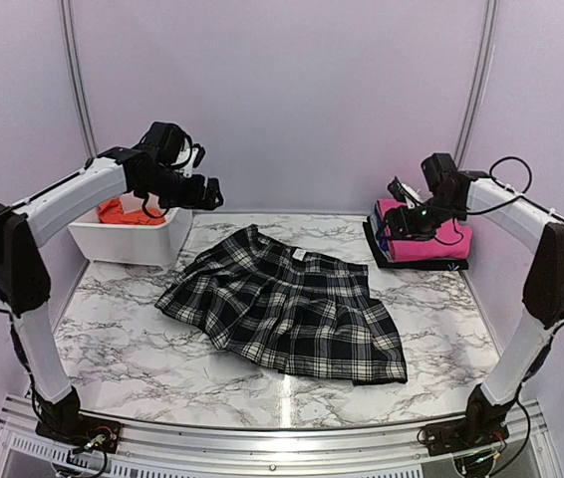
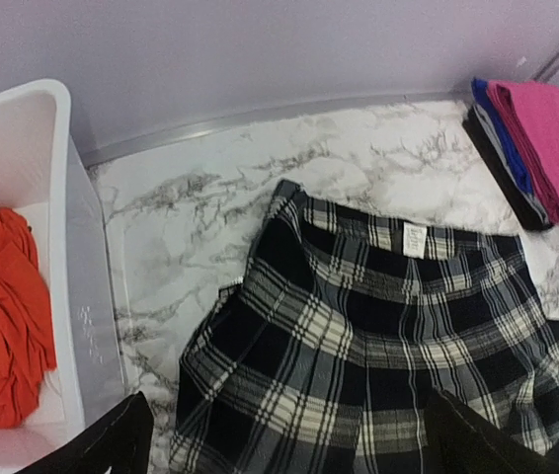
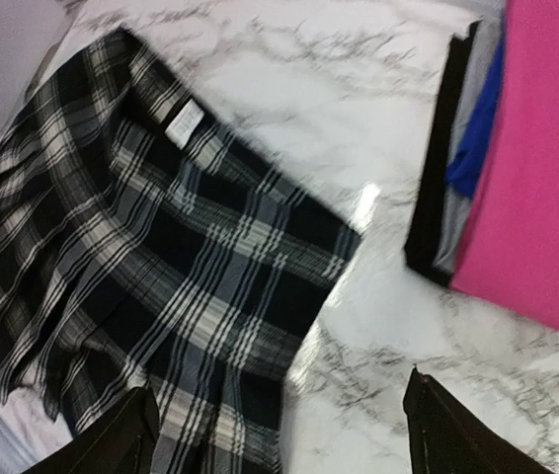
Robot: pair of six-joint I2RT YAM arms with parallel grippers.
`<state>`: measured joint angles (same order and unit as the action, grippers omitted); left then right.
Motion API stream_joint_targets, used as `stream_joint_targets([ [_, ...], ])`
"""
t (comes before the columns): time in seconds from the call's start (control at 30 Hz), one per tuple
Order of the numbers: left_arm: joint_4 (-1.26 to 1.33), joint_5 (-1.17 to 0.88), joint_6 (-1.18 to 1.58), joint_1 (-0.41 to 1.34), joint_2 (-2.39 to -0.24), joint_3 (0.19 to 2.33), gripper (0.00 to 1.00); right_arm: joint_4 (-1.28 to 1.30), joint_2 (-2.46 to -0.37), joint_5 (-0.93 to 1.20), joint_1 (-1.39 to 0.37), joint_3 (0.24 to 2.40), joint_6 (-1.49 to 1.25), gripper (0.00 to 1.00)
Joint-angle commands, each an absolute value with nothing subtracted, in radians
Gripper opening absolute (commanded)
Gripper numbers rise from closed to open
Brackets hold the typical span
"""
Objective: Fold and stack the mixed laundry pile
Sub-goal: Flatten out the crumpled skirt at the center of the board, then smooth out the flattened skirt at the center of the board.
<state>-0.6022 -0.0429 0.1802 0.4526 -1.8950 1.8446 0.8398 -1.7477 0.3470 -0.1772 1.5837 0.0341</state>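
Observation:
A black-and-white plaid garment point(image 1: 284, 304) lies spread flat in the middle of the marble table; it also shows in the left wrist view point(image 2: 378, 336) and the right wrist view point(image 3: 151, 257). An orange t-shirt point(image 1: 125, 212) lies crumpled in the white bin point(image 1: 133, 242), also seen in the left wrist view point(image 2: 3, 316). My left gripper point(image 1: 205, 192) hangs open and empty in the air beside the bin, above the plaid garment's far left corner. My right gripper point(image 1: 399, 215) is open and empty, held above the left edge of the folded stack.
A folded stack with a pink garment point(image 1: 431, 239) on top of blue, grey and black pieces sits at the back right, also in the right wrist view point(image 3: 536, 168). The bin stands at the back left against the wall. Bare marble point(image 1: 133, 339) lies round the plaid garment.

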Motion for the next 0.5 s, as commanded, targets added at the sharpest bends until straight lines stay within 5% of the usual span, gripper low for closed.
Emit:
stream_joint_targets([
  [0.0,-0.595,-0.068,0.112,0.516,-1.735,1.640,0.99,0.779,-1.690,0.558,-0.262,1.422,0.023,0.75],
  [0.23,-0.571,-0.123,0.174,0.610,-1.731,1.383,0.99,0.696,-1.793,0.627,-0.396,1.327,-0.007,0.64],
  [0.47,-0.562,-0.027,0.251,0.609,-1.850,1.382,0.99,0.647,-1.928,0.581,-0.379,1.289,-0.002,0.64],
])
